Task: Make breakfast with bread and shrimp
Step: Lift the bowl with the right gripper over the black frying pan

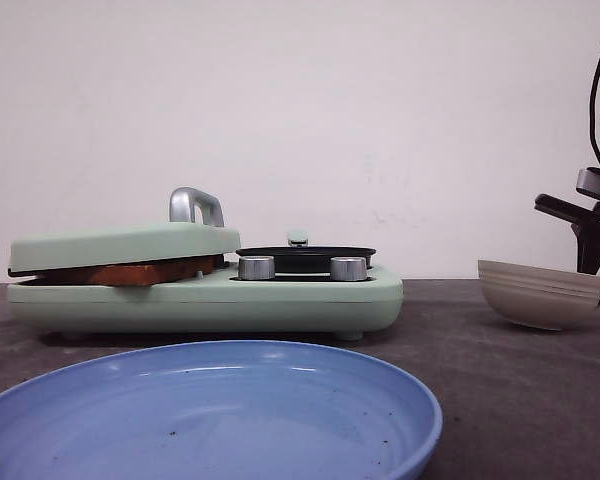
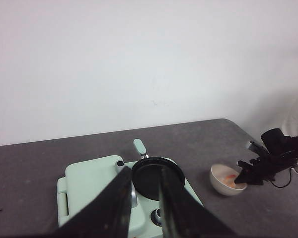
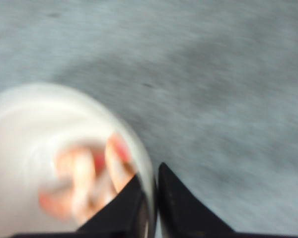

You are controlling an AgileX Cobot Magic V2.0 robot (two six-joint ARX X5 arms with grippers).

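Status: bread (image 1: 130, 272) sits in the press side of the green breakfast maker (image 1: 205, 295), lid (image 1: 120, 243) down on it, browned edge showing. Shrimp (image 3: 84, 181) are in the beige bowl (image 1: 540, 292) at the right of the bench (image 1: 500, 380), not on the black pan (image 2: 156, 177). My right fingers (image 3: 150, 208) are clamped on the bowl rim, one inside, one outside; bowl looks tilted. Left fingers (image 2: 144, 198) hover over the maker, slightly apart, holding nothing. Blue plate (image 1: 210, 415) up front holds only crumbs. Left, I'd judge: cook shrimp, plate everything.
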